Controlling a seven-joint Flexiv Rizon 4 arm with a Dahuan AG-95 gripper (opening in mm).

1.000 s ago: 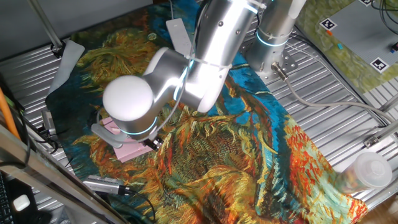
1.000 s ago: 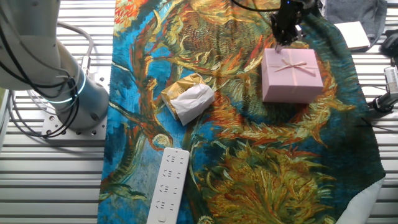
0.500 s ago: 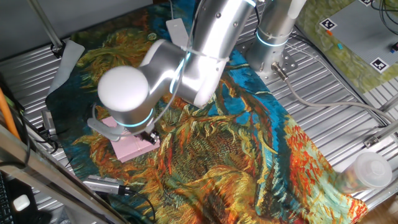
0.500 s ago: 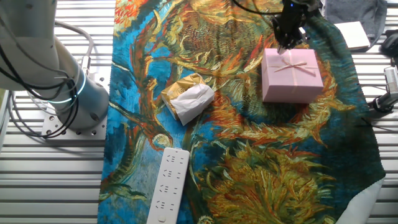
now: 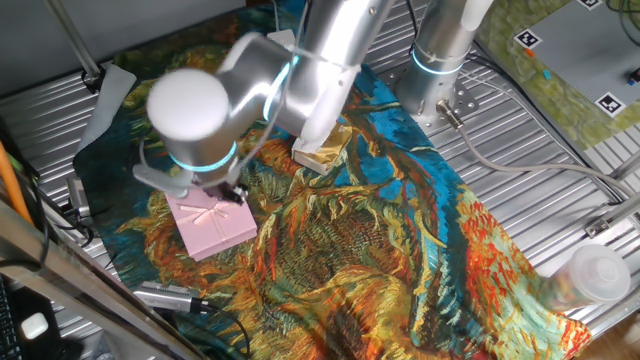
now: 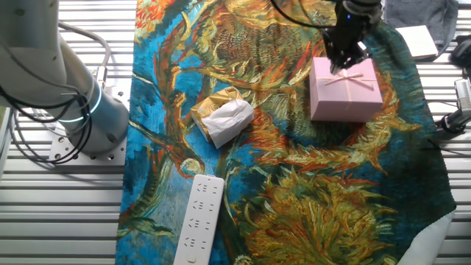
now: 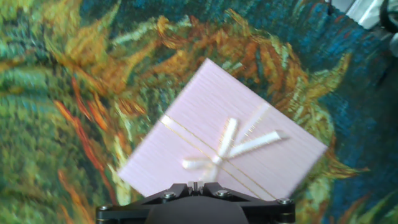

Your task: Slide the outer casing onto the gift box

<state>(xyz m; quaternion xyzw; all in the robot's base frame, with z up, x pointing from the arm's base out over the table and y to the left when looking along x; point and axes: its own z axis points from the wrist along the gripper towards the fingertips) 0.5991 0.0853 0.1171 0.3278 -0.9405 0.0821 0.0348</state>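
The hand (image 6: 344, 60) hovers at one edge of the pink gift box (image 6: 345, 89), lying flat near the bench's corner; finger spread cannot be told.

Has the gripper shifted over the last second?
Yes. The gripper has lifted away from the gift box, which lies where it lay on the patterned cloth.
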